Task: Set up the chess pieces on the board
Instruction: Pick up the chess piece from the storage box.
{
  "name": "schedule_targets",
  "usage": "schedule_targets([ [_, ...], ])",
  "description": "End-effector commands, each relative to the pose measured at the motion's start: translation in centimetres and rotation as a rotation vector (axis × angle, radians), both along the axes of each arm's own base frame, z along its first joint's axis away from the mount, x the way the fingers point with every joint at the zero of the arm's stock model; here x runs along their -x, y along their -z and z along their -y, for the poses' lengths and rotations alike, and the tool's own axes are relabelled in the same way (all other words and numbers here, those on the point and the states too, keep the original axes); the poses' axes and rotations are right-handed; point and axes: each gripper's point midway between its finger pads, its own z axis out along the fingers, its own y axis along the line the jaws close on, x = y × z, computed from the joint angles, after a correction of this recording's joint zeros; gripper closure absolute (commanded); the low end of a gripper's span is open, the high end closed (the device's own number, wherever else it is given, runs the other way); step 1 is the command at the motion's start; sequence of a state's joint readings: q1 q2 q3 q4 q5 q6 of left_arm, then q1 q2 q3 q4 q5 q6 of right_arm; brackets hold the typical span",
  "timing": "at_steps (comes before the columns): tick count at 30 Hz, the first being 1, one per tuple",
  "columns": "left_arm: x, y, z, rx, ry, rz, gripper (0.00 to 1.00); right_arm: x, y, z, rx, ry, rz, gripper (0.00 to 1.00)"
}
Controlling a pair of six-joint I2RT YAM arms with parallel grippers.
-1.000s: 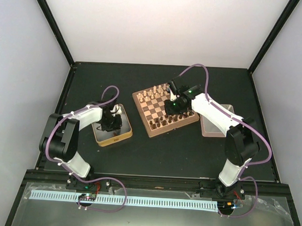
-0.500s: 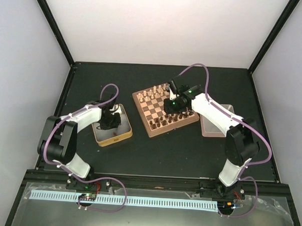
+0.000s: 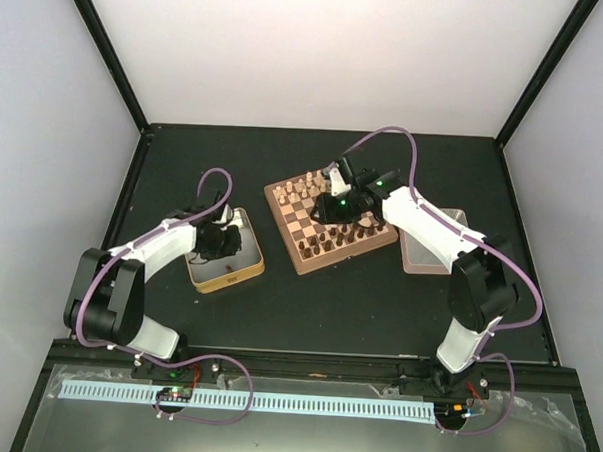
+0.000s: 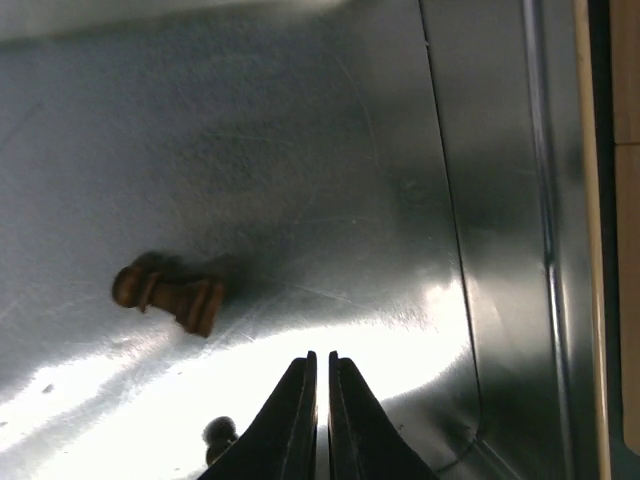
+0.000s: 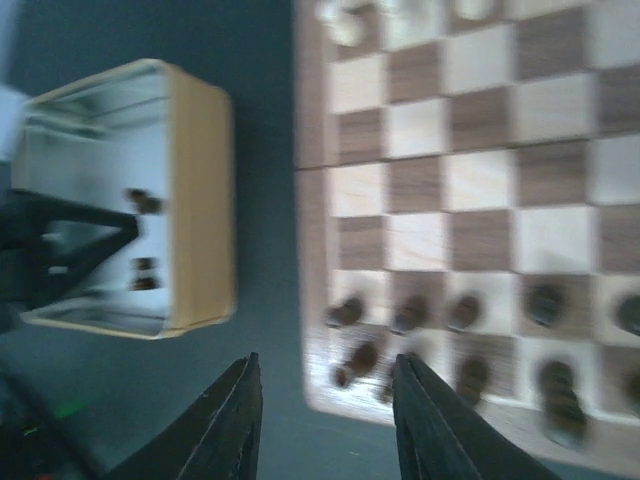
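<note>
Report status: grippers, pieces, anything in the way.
Left gripper shut, empty, down inside tin. Right gripper open over board. Two chess pieces loose in tin beside left fingers. Nothing seen blocking them.

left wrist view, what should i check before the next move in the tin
1. Left pincer holds a chess piece: not ok; its jaws are shut with nothing between them.
2. Piece free to pick: ok; a brown piece lies on its side on the tin floor, apart from the pincer.
3. Second piece clear of the pincer: cannot tell; it sits right beside it at the picture's bottom edge.
4. Right pincer out of the tin: ok; open, empty, above the board edge.
5. Dark pieces on the board upright: cannot tell; blurred.
</note>
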State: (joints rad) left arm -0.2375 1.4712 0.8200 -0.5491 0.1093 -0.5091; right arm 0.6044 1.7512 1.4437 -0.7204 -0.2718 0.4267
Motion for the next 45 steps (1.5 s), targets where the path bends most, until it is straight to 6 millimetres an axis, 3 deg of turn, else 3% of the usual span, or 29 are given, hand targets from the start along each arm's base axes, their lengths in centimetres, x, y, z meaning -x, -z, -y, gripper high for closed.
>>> schedule_targets([
  [1, 0.0, -0.7, 1.7, 0.104, 0.016, 0.048, 0.94, 1.5, -2.7, -5.9, -0.284, -0.176, -0.042, 0.62],
  [6, 0.9, -0.1, -0.9, -0.006, -0.077, 0.014, 0.86, 1.7, -2.4, -8.0, -0.225, -0.212, -0.005, 0.6],
  [8, 1.1, -0.3, -2.2, -0.063, -0.123, 0.003, 0.75, 1.7, -1.9, -8.0, -0.211, -0.206, -0.009, 0.6],
  [13, 2.0, -0.6, -3.1, -0.089, -0.173, -0.008, 0.58, 1.7, -1.4, -7.6, -0.186, -0.188, -0.004, 0.6],
  [20, 3.9, 0.0, -5.6, -0.203, -0.236, -0.053, 0.43, 1.6, -1.0, -7.6, -0.177, -0.183, -0.013, 0.61],
  [23, 3.5, 0.5, -5.2, -0.188, -0.223, -0.065, 0.45, 1.6, -0.9, -7.6, -0.174, -0.181, -0.017, 0.62],
  [29, 3.4, 1.8, -5.2, -0.198, -0.227, -0.098, 0.62, 1.4, -0.8, -7.4, -0.157, -0.17, -0.011, 0.63],
  [45, 2.9, 3.0, -6.3, -0.25, -0.243, -0.098, 0.77, 1.2, -0.4, -7.1, -0.135, -0.159, -0.014, 0.65],
])
